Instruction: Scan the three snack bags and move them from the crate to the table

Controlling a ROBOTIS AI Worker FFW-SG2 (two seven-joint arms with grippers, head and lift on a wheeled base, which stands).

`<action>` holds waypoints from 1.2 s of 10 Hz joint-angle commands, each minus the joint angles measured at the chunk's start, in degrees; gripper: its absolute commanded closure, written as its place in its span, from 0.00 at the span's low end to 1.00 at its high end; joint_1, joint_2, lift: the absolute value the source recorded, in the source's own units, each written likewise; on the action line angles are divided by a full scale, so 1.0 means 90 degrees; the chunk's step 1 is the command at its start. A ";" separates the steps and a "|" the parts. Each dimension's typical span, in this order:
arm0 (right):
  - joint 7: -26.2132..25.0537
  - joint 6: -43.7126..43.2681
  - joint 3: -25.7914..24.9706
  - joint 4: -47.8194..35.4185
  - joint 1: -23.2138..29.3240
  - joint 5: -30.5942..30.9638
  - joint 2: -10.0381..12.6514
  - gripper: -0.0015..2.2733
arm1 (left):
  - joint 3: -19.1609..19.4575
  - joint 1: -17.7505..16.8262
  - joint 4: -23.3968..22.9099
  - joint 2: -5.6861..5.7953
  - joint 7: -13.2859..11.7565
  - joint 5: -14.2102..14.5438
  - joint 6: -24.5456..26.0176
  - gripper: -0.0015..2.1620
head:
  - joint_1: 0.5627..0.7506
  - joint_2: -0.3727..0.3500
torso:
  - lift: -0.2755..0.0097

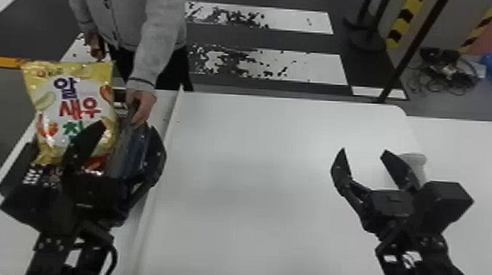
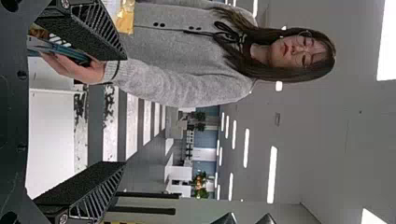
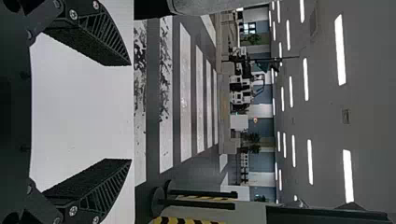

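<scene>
White table (image 1: 272, 156), striped floor (image 1: 268, 64), ceiling lights (image 3: 305, 79)

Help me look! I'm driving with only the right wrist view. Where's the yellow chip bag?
Observer: The yellow chip bag is over on the robot's left, upright and partly behind a finger of the left gripper.

Operator: Is anybody's hand near that gripper?

Observer: Yes, a person's hand is right by its fingertips, holding the rim of a crate.

Operator: Uh-oh! Is that gripper squeezed shut?

Observer: No, its two fingers stand wide apart.
</scene>
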 commanded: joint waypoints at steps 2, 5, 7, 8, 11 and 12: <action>0.0000 0.0000 0.0000 0.0001 0.0005 0.0000 -0.0010 0.07 | 0.0049 -0.0018 0.0032 0.0000 -0.0063 0.0000 -0.0001 0.03 | 0.70 0.49 | 0.75; 0.0000 0.0000 0.0000 0.0030 0.0005 0.0000 -0.0010 0.07 | 0.0068 -0.0057 0.0091 0.0010 -0.0092 0.0020 -0.0001 0.03 | 0.70 0.49 | 0.75; 0.0000 0.0000 0.0000 0.0030 0.0024 0.0000 -0.0010 0.07 | 0.0400 -0.0184 0.0091 0.0000 -0.0356 0.0215 0.0038 0.03 | 0.70 0.49 | 0.75; 0.0000 0.0000 0.0000 0.0040 0.0044 0.0000 -0.0010 0.07 | 0.0830 -0.0331 0.0110 -0.0010 -0.0825 0.0606 0.0096 0.03 | 0.70 0.50 | 0.75; 0.0000 0.0000 0.0000 0.0079 0.0053 0.0030 -0.0049 0.07 | 0.1777 -0.0907 0.0462 0.0000 -0.1489 0.1524 0.0409 0.03 | 0.70 0.61 | 0.75; 0.0000 0.0039 0.0000 0.0098 0.0053 0.0059 -0.0049 0.07 | 0.2012 -0.1141 0.0589 0.0000 -0.1753 0.1641 0.0858 0.03 | 0.70 0.64 | 0.75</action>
